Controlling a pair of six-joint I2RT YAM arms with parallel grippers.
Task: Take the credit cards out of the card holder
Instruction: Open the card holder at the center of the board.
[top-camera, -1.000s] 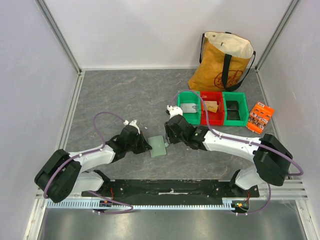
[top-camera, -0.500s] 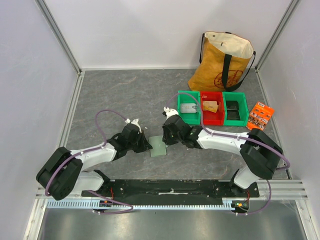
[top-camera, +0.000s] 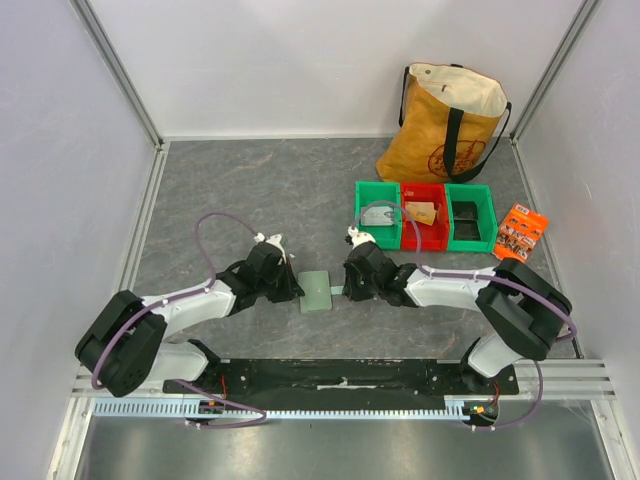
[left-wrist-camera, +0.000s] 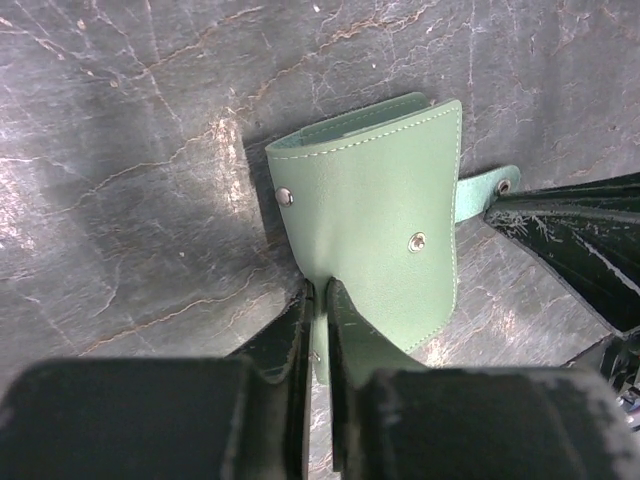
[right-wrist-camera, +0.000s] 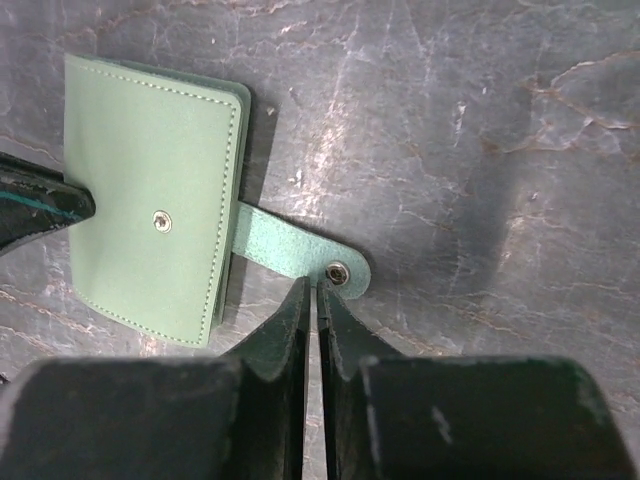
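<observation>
**Tabletop (top-camera: 250, 190).** Grey and stone-patterned. A tote bag (top-camera: 450, 125) stands at the far 1 o'clock corner, with a row of bins (top-camera: 425, 243) in front of it.

**Arms.** The left arm (top-camera: 190, 308) and right arm (top-camera: 450, 285) both reach inward and meet near the tabletop's 6 o'clock edge. Over the last second the right wrist has swung from the holder's 1 o'clock corner round to its 3 o'clock side. The left arm has barely shifted.

**Card holder (top-camera: 316, 292).** It lies between the two tools, folded shut, in the same spot as a second ago. In the left wrist view its cover bows up slightly. No credit cards are visible and none are out.

**Left tool (top-camera: 297, 291).** It sits at the holder's 9 o'clock edge. The jaws are pressed nearly together, with the green cover edge clamped between them.

**Right tool (top-camera: 343, 291).** It sits at 3 o'clock, with only a thin slit between the jaws. The tips touch the edge of the tab (right-wrist-camera: 296, 256), which lies flat and unfastened. Its stud (right-wrist-camera: 338, 272) is just beside the tips. Whether the tab is actually pinched cannot be told.

**Assessment.** The move has lined the right tool up with the tab while the left tool anchors the holder. Opening the cover appears to be the step in hand. Extraction has not begun.
</observation>
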